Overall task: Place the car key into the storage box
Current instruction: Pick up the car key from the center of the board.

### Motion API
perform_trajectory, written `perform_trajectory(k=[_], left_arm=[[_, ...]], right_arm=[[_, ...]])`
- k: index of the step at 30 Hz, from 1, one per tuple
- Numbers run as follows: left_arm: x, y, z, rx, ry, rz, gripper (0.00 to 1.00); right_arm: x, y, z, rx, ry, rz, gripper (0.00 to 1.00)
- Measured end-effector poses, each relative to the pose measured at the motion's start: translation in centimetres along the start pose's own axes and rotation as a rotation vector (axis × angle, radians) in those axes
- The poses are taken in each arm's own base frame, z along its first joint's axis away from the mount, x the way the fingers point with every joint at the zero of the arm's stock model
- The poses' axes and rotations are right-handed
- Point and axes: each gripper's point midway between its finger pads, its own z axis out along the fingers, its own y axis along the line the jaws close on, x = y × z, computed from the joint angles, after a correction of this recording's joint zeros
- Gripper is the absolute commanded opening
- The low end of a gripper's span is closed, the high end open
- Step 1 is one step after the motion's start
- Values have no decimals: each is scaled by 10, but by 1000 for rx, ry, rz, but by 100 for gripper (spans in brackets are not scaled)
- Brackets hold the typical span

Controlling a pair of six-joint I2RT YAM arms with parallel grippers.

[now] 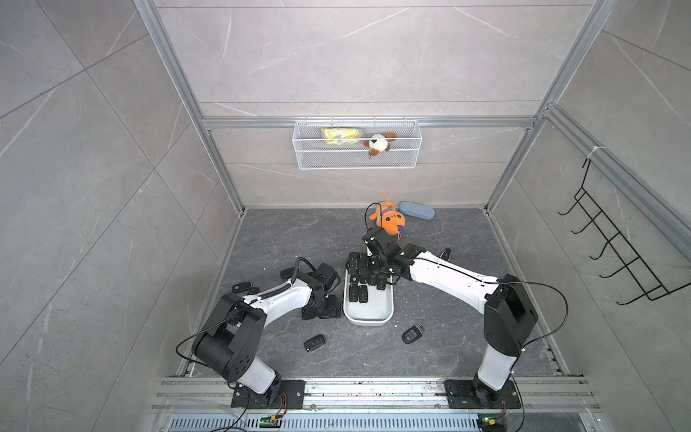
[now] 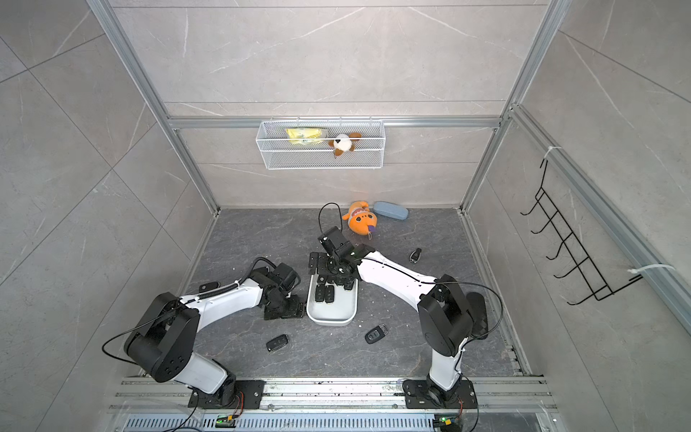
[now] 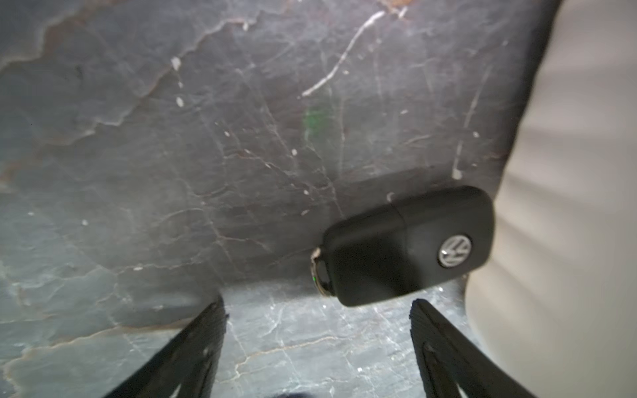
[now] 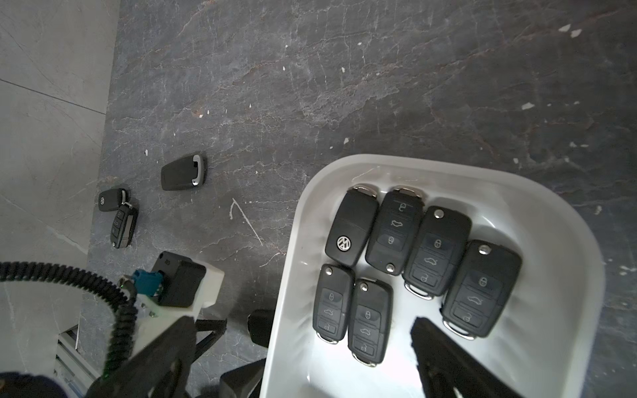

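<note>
The storage box [image 1: 368, 314] [image 2: 332, 310] is a white low-walled tub on the dark floor, with several black car keys [image 4: 396, 262] lying in its far half. One black car key [image 3: 406, 244] with a round logo lies on the floor against the box's outer wall [image 3: 568, 206]. My left gripper [image 3: 319, 310] [image 1: 322, 308] is low beside the box, open. That key lies just past its fingertips, with nothing between them. My right gripper [image 4: 300, 327] [image 1: 364, 271] hangs open over the box's far end, empty.
Loose car keys lie on the floor in front of the box [image 1: 314, 342] [image 1: 413, 333], by the left wall [image 1: 243, 287] [image 4: 184, 171] and at the right [image 2: 415, 255]. An orange plush [image 1: 389, 220] and a blue-grey case [image 1: 417, 209] sit at the back. A wire basket [image 1: 357, 144] hangs on the wall.
</note>
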Motion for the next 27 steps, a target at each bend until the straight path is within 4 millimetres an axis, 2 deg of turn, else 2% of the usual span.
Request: perform_trajectory(k=[9,22,27], left_arm=[[-16,3,3,-50,-37,-3,87],[-45,-7,8,-52,-80,29,87],[-59,-10,9,-42,-101,31,72]], right_arm=[[2,-1,1,3,3,1,100],[2,-1,1,3,3,4,100],[2,-2,1,3,4,4,100]])
